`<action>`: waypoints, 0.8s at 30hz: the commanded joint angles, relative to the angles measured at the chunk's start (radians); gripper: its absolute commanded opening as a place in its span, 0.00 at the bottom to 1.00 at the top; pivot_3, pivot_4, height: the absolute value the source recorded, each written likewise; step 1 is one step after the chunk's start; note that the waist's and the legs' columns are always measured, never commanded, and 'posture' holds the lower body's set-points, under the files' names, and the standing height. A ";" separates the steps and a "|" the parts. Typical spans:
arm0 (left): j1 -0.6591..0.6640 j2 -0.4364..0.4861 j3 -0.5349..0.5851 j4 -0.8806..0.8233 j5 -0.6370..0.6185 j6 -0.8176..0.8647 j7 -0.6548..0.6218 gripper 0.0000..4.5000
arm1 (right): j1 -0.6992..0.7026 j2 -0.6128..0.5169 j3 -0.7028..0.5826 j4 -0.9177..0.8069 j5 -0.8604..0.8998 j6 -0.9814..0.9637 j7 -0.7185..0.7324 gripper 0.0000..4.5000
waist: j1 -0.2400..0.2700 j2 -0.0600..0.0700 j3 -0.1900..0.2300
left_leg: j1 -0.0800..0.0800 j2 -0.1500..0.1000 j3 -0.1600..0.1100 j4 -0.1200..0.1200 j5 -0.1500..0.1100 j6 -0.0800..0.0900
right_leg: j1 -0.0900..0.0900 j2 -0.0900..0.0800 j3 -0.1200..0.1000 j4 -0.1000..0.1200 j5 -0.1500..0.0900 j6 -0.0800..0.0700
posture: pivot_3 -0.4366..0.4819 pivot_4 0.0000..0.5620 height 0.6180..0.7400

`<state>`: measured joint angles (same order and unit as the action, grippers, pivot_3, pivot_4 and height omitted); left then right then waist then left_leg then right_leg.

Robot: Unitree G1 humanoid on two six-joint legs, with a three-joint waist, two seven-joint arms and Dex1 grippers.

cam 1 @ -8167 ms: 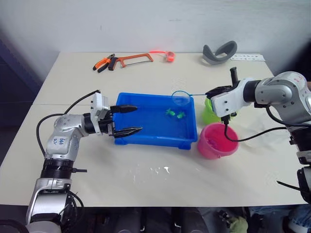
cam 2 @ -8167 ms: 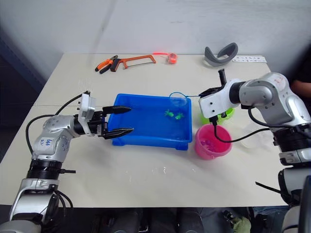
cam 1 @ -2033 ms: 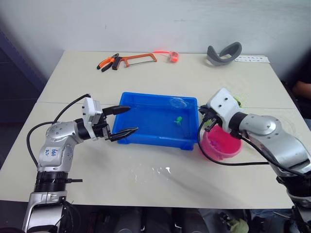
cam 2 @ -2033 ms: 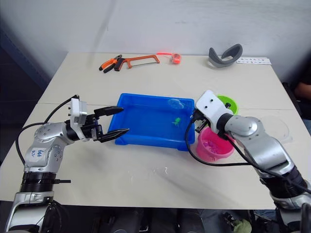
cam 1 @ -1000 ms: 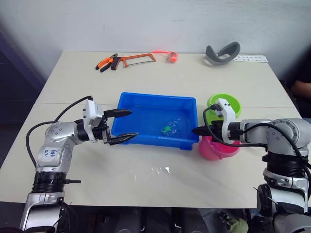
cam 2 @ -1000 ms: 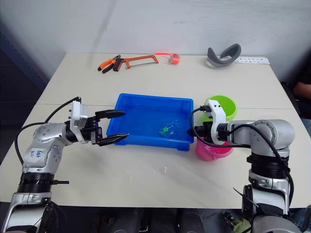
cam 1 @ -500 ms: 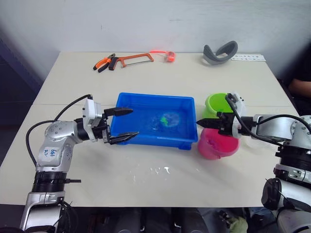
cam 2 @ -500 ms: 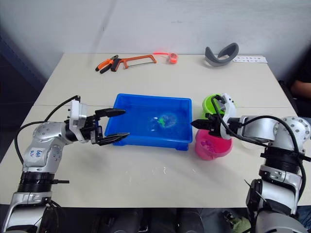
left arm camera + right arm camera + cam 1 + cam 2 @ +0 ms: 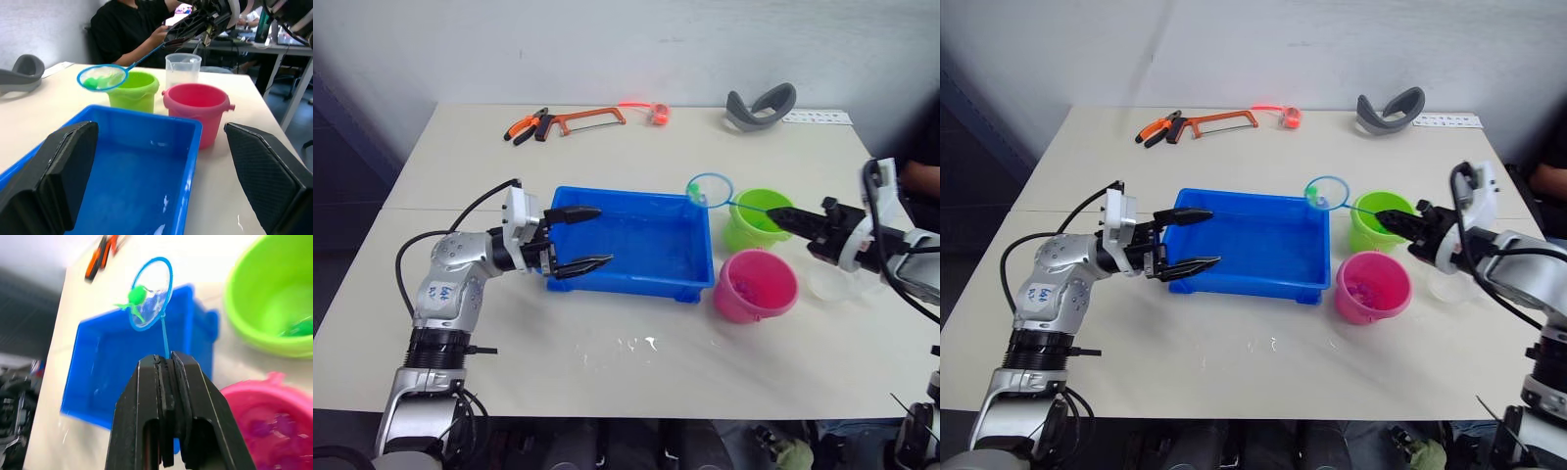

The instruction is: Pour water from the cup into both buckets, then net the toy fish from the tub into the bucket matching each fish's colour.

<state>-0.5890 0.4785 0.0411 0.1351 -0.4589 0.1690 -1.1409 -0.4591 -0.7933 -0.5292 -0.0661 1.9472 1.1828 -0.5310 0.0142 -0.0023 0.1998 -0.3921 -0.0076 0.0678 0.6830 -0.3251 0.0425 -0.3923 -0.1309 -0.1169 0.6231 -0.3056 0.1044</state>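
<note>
Half a second ago the net's hoop sat low over the water in the tub; now the net [image 9: 709,190] is lifted clear, its blue-rimmed hoop hanging beyond the tips of the right gripper [image 9: 1383,217], whose black fingers are clamped tight on the thin handle. A small green fish [image 9: 135,296] lies in the clear mesh. The glossy lime green bucket [image 9: 754,217] sits under the handle, the pink bucket [image 9: 757,284] just beside it. The left gripper [image 9: 592,238] is spread wide and empty over the near-left rim of the rectangular blue tub [image 9: 636,283].
</note>
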 commanded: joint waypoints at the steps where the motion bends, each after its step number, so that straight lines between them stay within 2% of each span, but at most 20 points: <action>1: -0.048 -0.027 -0.027 0.000 0.014 0.011 0.027 1.00 | 0.057 -0.062 -0.102 -0.052 0.025 -0.042 -0.012 0.00 | 0.004 0.000 0.000 | 0.000 0.000 0.000 0.000 0.000 0.000 | 0.000 0.000 0.000 0.000 0.000 0.000 | 0.48 0.27 1.00; 7: -0.111 -0.086 -0.072 0.049 0.041 0.022 0.056 1.00 | 0.208 -0.183 -0.200 -0.075 0.025 -0.069 -0.004 0.00 | 0.012 0.000 0.000 | 0.000 0.000 0.000 0.000 0.000 0.001 | 0.000 0.001 0.000 -0.001 0.000 0.000 | 0.48 0.27 1.00; 13: -0.137 -0.114 -0.091 0.095 0.053 0.010 0.045 1.00 | 0.341 -0.268 -0.214 -0.141 -0.050 -0.091 0.073 0.00 | 0.008 0.000 0.000 | 0.000 0.000 0.001 0.000 0.000 0.001 | 0.000 0.001 0.000 -0.001 0.000 0.000 | 0.48 0.27 1.00; 21: -0.155 -0.117 -0.089 0.136 0.061 -0.005 0.025 1.00 | 0.396 -0.287 -0.160 -0.292 -0.432 -0.155 0.340 0.00 | 0.013 0.000 0.000 | 0.000 0.000 0.001 0.000 0.000 0.001 | 0.000 0.002 0.001 -0.001 0.000 0.000 | 0.48 0.27 1.00; 24: -0.158 -0.113 -0.086 0.145 0.061 -0.009 0.019 1.00 | 0.449 -0.337 -0.094 -0.375 -0.689 -0.241 0.486 0.00 | 0.015 0.000 0.000 | 0.000 0.000 0.000 0.000 0.000 0.001 | 0.001 0.002 0.000 -0.002 0.000 0.001 | 0.48 0.27 1.00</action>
<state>-0.7309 0.3626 -0.0554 0.2864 -0.3984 0.1789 -1.1115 -0.0531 -1.0604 -0.6634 -0.3400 1.5108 1.0441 -0.1976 0.0293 -0.0022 0.1998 -0.3921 -0.0080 0.0682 0.6827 -0.3253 0.0435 -0.3918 -0.1293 -0.1167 0.6214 -0.3053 0.1051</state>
